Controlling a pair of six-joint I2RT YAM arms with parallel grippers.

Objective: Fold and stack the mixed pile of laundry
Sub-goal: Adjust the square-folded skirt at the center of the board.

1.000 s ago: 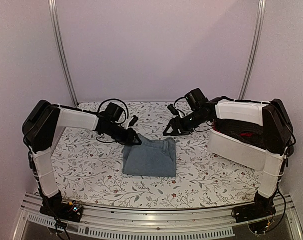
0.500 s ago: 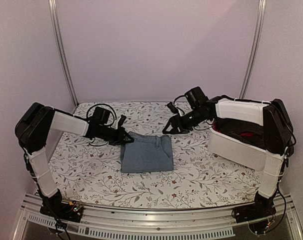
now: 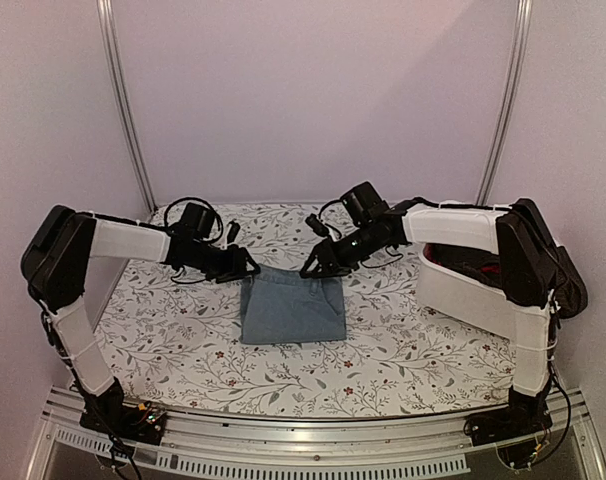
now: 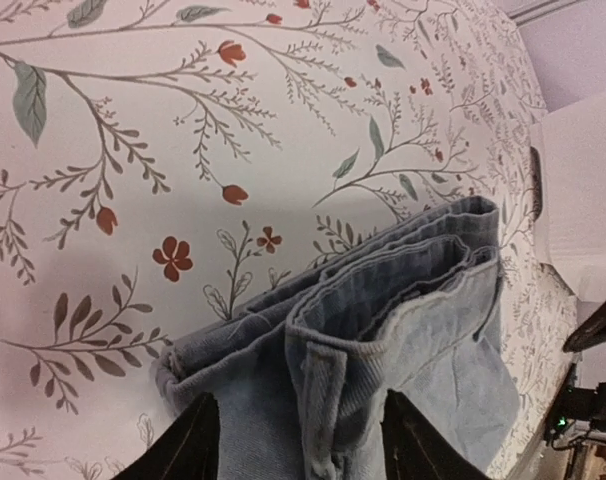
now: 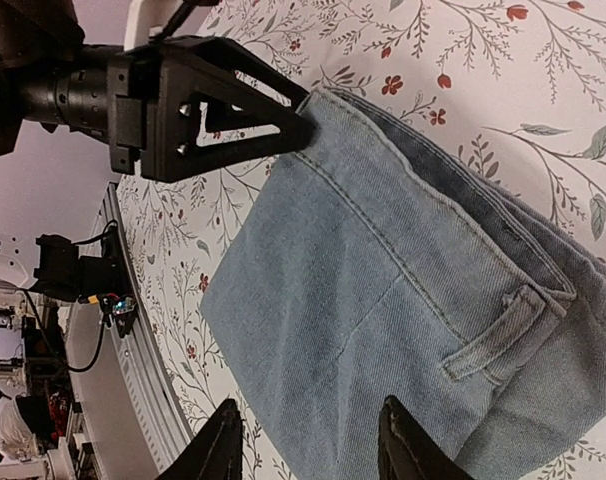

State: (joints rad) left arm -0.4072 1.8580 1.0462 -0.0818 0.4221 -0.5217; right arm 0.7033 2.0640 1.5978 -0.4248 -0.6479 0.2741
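A folded light blue denim piece [image 3: 293, 310] lies flat in the middle of the table. My left gripper [image 3: 247, 268] is open at its far left corner. In the left wrist view [image 4: 301, 452] the jaws straddle the layered waistband edge of the denim [image 4: 403, 340] without closing on it. My right gripper [image 3: 310, 268] is open at the far edge of the denim, a little right of the left one. In the right wrist view [image 5: 311, 445] it hovers over the denim [image 5: 383, 300], facing the left gripper [image 5: 223, 95]. Dark cloth [image 3: 463, 262] and a bit of red cloth [image 3: 491, 268] lie in the bin.
A white plastic bin [image 3: 463, 295] stands at the right edge of the table, and its wall also shows in the left wrist view [image 4: 583, 200]. The floral table cover [image 3: 183, 330] lies under everything. Upright metal rails stand at the back corners.
Both grippers moved left along the denim's far edge, the right one toward the left one. The denim shifted slightly left and looks more squared.
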